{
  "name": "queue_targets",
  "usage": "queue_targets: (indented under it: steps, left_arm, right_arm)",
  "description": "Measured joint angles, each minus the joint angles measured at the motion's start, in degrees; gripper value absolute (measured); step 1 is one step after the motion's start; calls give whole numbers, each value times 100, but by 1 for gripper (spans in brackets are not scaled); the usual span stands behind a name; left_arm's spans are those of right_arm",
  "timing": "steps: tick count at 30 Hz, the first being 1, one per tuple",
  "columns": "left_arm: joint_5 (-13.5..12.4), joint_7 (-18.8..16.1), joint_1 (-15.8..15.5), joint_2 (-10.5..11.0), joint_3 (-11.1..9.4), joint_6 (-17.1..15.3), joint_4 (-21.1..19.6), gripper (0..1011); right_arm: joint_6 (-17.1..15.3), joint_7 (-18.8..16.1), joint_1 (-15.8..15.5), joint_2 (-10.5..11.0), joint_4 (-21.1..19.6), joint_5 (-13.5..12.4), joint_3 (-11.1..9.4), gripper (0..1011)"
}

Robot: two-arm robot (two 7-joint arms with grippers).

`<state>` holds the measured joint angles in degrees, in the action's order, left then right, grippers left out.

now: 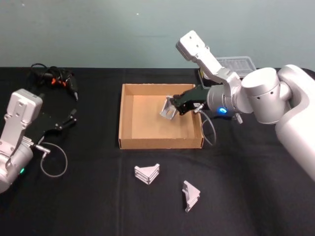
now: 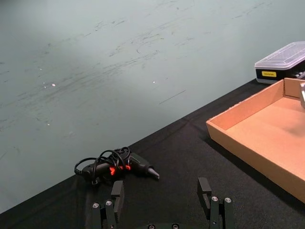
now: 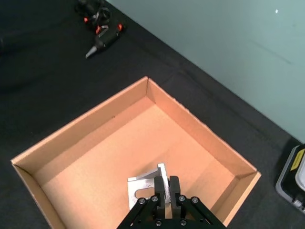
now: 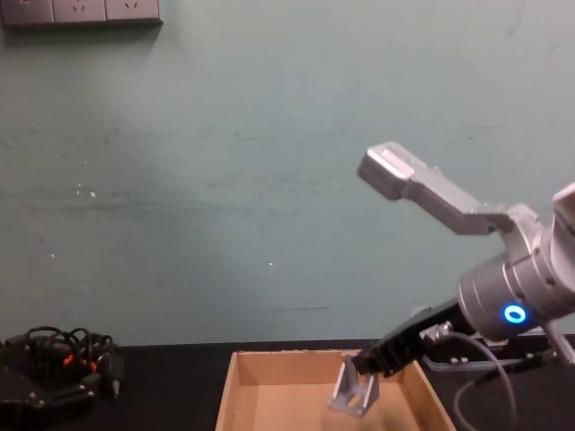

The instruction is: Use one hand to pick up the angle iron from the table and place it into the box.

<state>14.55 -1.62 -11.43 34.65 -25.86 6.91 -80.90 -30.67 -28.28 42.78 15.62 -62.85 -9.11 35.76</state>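
Observation:
My right gripper (image 1: 179, 106) is shut on a silvery angle iron (image 1: 169, 108) and holds it over the right half of the tan box (image 1: 127, 118). In the chest view the angle iron (image 4: 352, 393) hangs from the gripper (image 4: 366, 365) down between the box walls (image 4: 269, 364); I cannot tell whether it touches the floor. The right wrist view shows the fingers (image 3: 162, 187) pinching the iron's (image 3: 142, 191) upright flange above the box floor (image 3: 109, 162). Two more angle irons (image 1: 147, 173) (image 1: 191, 195) lie on the black table (image 1: 88, 206) in front of the box. My left gripper (image 2: 161, 194) stands open, parked at the left.
A black power tool (image 1: 58, 81) with a coiled cable lies at the table's back left. A clear-lidded plastic case (image 1: 237, 64) sits behind the box at the right. A loop of grey cable (image 1: 54, 162) lies by my left arm.

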Motion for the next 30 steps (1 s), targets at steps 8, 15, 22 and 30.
queue_targets:
  steps: [8, 15, 22, 30]
  left_arm:
    - [0, 0, 0, 0, 0, 0, 0, 1012]
    - [0, 0, 0, 0, 0, 0, 0, 1011]
    - [0, 0, 0, 0, 0, 0, 0, 1011]
    - [0, 0, 0, 0, 0, 0, 0, 1011]
  right_arm:
    - [246, -35, 50, -147, 444, 154, 0, 72]
    - [404, -71, 66, -198, 581, 247, -9, 71]
    - [393, -71, 69, -196, 575, 243, -9, 91]
    - [376, -70, 73, -193, 568, 235, -5, 354]
